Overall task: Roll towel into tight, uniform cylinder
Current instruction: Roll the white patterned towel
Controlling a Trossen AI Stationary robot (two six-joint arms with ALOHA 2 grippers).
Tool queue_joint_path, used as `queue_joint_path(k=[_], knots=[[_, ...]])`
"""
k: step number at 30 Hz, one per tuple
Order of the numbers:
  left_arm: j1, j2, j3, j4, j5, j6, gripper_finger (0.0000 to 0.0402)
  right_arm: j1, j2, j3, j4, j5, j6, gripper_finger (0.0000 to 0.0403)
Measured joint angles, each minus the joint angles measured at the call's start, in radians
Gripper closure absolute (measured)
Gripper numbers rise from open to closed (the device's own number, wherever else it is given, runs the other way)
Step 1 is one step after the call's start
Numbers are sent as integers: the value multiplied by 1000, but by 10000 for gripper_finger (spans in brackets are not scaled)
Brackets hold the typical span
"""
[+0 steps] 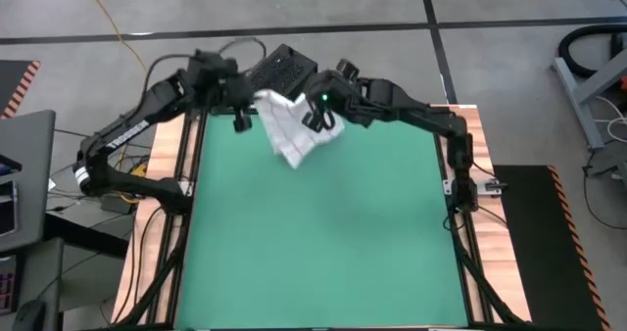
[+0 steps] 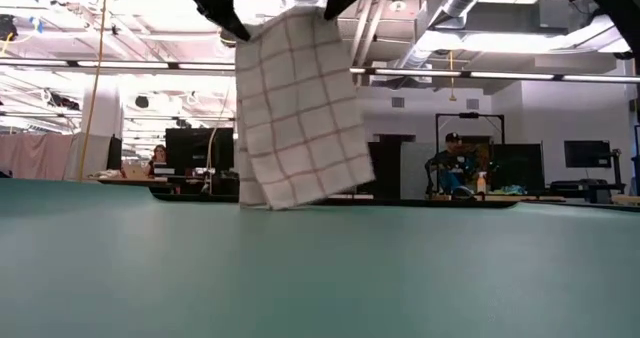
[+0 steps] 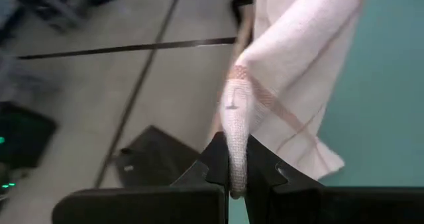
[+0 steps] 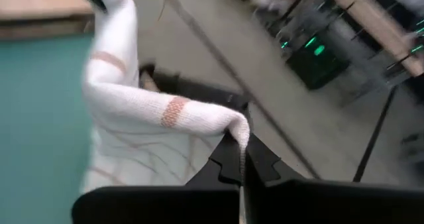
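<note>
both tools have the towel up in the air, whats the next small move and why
Probably lower both together toward the green mat and draw the towel flat. The left tool and right tool pinch its top edge; it hangs bunched, unspread, so rolling cannot start.

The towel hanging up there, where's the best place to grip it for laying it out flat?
Keep the hold at the top edge: the left gripper and right gripper are each shut on the towel there, so it hangs free above the green mat.
</note>
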Motion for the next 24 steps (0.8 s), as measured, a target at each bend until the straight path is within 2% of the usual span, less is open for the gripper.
queue_joint_path(k=[5, 10, 12, 14, 17, 19, 24], knots=[[89, 7, 0, 69, -22, 131, 399, -29, 0, -70, 203, 37, -70, 394], [101, 6, 0, 54, -17, 158, 399, -31, -4, -191, 251, 47, 14, 394], [93, 6, 0, 7, 23, 104, 399, -13, -3, -260, 249, 51, 55, 394], [77, 6, -2, -92, 127, 42, 399, 22, -1, -330, 246, 35, 96, 394], [20, 4, -46, -242, 271, -4, 399, 91, -2, -435, 257, 33, 146, 394], [-35, 5, -99, -311, 298, -48, 399, 145, -2, -493, 242, 33, 192, 394], [-215, -6, -289, -299, 381, -212, 399, 280, -3, -607, 252, -24, 319, 394]])
